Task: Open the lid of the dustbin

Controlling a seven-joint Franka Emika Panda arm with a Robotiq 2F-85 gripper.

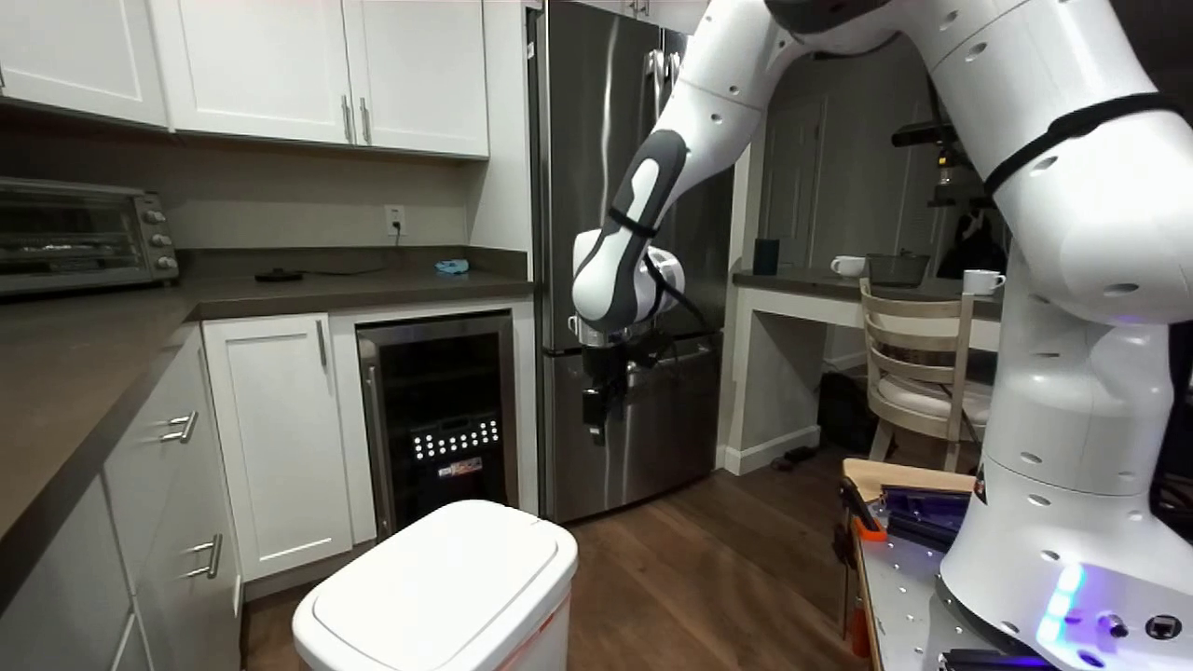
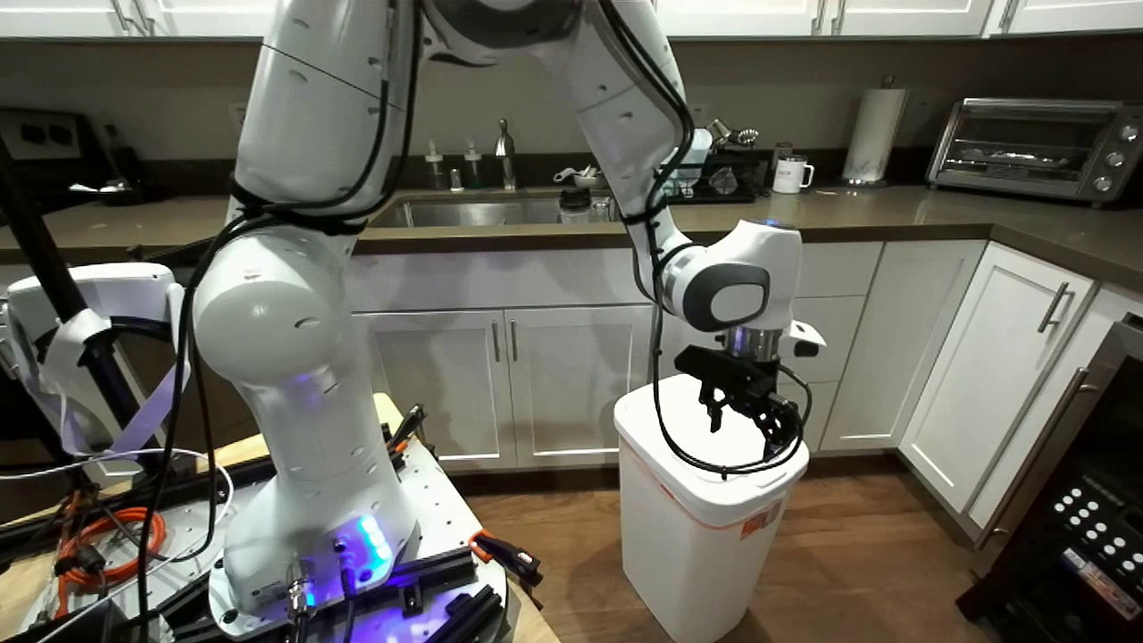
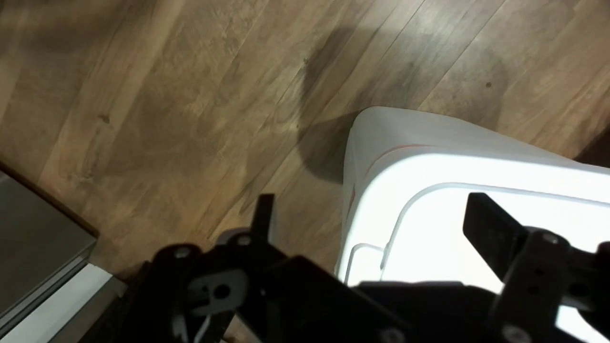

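With claw (image 3: 370, 209) spread wide and empty, poised above and apart from the lid (image 1: 447, 582), bottom left of centre in an exterior view. Seen closed atop the bin (image 2: 692, 545); judged unopened as yet, with catching and lifting left to do.

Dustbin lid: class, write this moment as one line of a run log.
dustbin: upright on floor | lid: shut | fingers: apart, holding nothing, clear of lid | task: opening not yet done
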